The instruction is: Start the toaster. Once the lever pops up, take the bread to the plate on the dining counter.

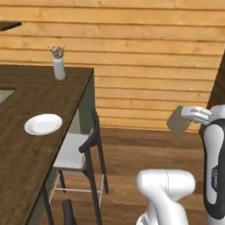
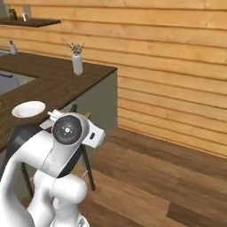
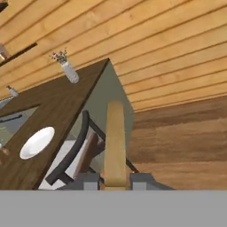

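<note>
Bread (image 3: 115, 142) was clamped edge-on in the gripper (image 3: 115, 181), sticking straight out between the two fingertips (image 3: 91, 181) in the hand view, so the jaws were squeezed on the slice rather than fully together. From the left base view the gripper (image 1: 178, 119) hung out in the open air over the wood floor (image 1: 132, 167), well apart from the bench (image 1: 26, 145), with the slice (image 1: 176, 123) showing as a greyish flap at the end of the arm.

Nearest thing past the slice was a stool (image 3: 75, 153) with a dark curved backrest and a pale seat, tucked against the grey-green front of the bench. In the left base view that stool (image 1: 81, 151) sat just beside the bench edge.

The plate (image 1: 43, 124) was sitting on the dark plank top, near the edge, white and bare. It also showed in the right base view (image 2: 28, 109) and the hand view (image 3: 37, 142).

Further back, at the far corner of the bench, stood a small white vase (image 1: 59, 68) with little flowers in it. Behind everything ran a plank wall (image 1: 154, 52).
</note>
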Controlling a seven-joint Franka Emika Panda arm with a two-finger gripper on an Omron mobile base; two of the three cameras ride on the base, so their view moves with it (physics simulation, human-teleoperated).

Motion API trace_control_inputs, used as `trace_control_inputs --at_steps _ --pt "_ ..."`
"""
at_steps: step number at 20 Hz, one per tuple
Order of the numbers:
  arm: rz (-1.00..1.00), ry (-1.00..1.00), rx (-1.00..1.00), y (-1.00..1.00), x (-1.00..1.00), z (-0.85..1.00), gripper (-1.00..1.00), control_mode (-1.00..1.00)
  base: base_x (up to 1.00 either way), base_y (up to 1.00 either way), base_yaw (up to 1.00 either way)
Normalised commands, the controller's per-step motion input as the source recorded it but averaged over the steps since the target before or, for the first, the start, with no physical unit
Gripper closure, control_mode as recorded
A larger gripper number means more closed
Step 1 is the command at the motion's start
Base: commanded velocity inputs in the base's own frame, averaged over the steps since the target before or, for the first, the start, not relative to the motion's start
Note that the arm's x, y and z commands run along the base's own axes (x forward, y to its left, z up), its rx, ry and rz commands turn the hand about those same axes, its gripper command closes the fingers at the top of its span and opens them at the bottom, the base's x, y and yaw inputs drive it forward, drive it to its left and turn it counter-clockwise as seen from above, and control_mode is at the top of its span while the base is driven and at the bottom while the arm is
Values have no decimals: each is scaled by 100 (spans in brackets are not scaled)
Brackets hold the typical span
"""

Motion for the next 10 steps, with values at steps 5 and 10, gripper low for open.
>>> trace_control_inputs --at_steps 5,10 --pt "0 0 0 0 0 0 100 100 41 15 73" --pt "0 0 0 0 0 0 100 100 57 14 64"
